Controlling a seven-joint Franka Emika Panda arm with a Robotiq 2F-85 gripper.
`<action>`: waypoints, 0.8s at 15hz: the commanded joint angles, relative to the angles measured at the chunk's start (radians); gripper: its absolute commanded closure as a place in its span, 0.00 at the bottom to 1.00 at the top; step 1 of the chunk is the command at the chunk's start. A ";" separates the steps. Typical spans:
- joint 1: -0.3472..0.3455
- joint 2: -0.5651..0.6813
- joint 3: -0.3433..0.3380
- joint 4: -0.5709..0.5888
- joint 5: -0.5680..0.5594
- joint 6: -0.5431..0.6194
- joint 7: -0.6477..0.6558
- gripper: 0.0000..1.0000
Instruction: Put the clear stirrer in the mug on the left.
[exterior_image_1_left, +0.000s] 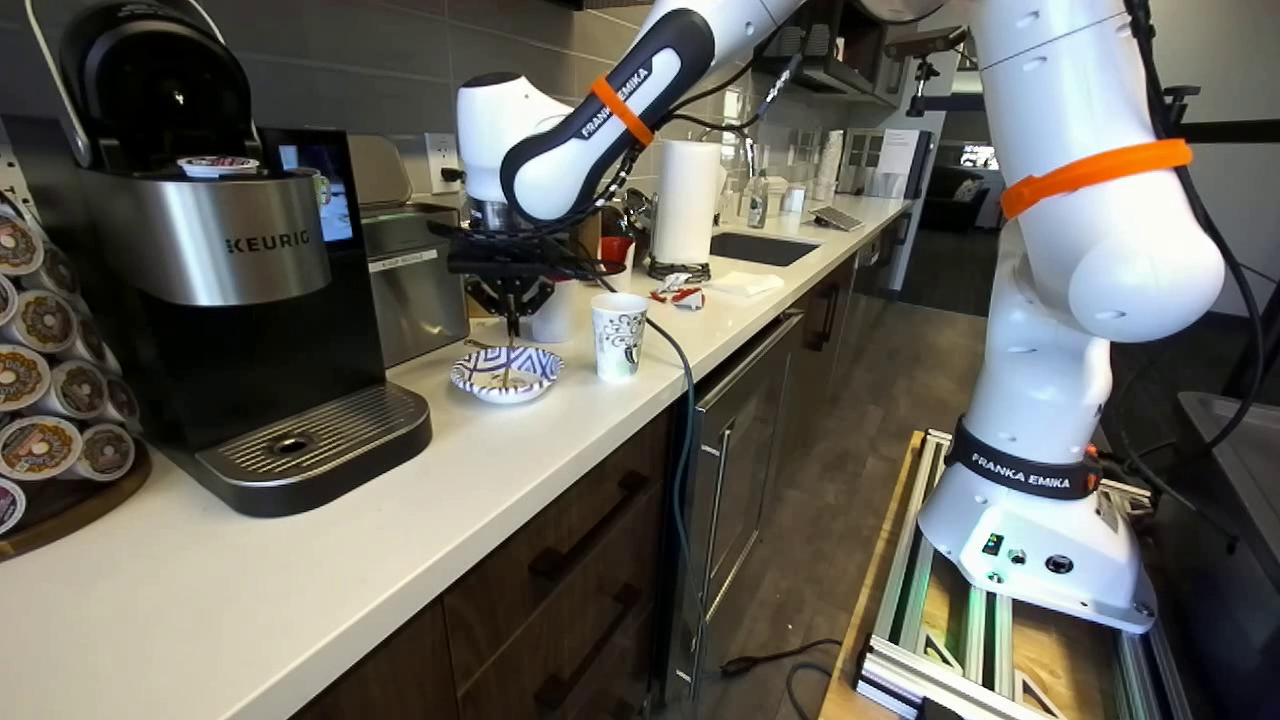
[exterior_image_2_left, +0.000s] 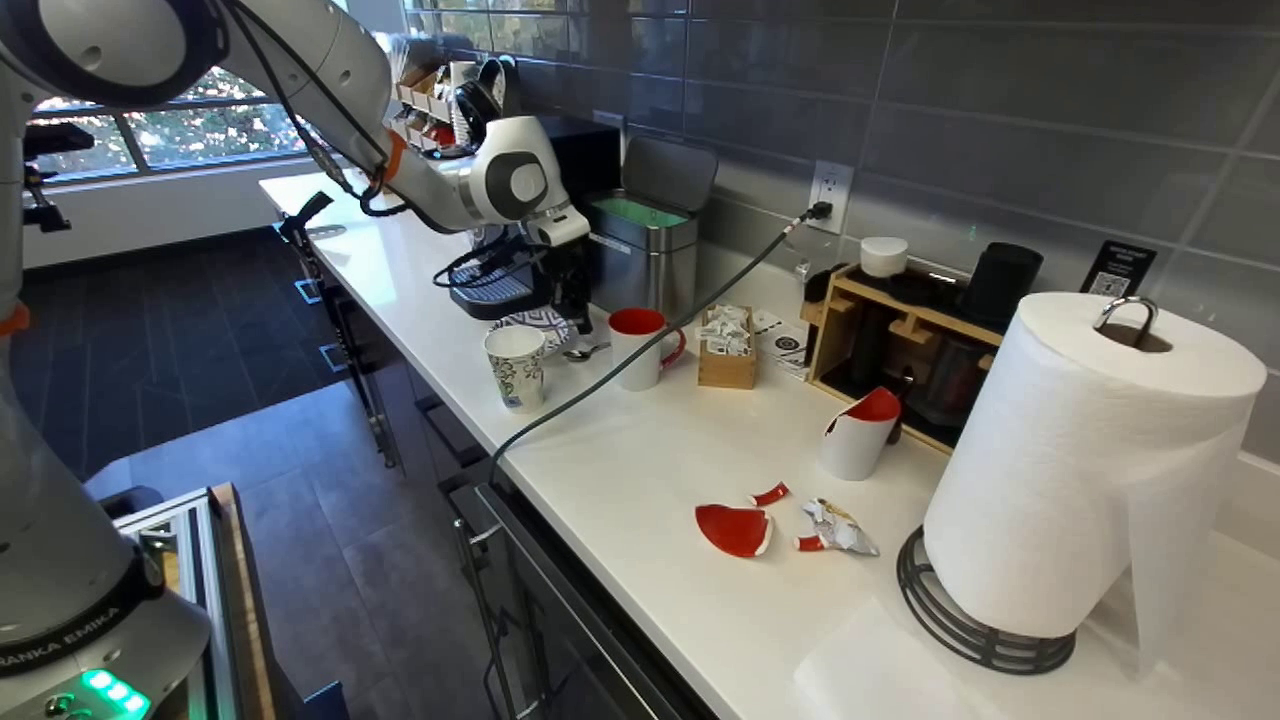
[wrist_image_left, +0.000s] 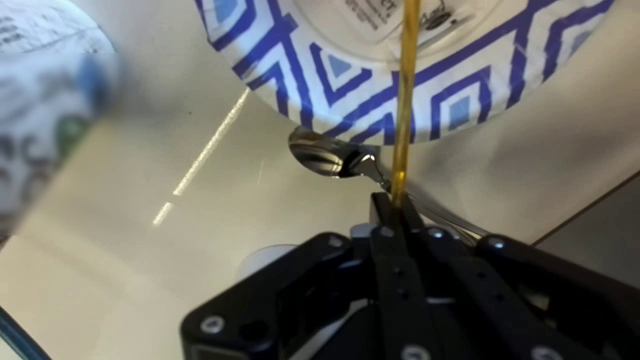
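Pincer (wrist_image_left: 396, 205) clamped on amber stirrer (wrist_image_left: 404, 100), which points down over blue-patterned bowl (exterior_image_1_left: 535, 366); can't tell if tip touches. Coffee machine (exterior_image_1_left: 260, 330) reads KEURIG; robot arm (exterior_image_1_left: 640, 80) and base (exterior_image_1_left: 1030, 520) read FRANKA EMIKA. Label (wrist_image_left: 370, 19) inside bowl mostly unreadable; label strip (exterior_image_1_left: 403, 261) on bin (exterior_image_1_left: 420, 305) too small.
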 joint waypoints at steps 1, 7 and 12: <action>0.037 -0.100 -0.003 -0.054 -0.018 -0.052 0.020 0.99; 0.060 -0.318 0.001 -0.151 -0.356 -0.071 0.151 0.99; 0.004 -0.382 0.072 -0.167 -0.756 -0.094 0.400 0.99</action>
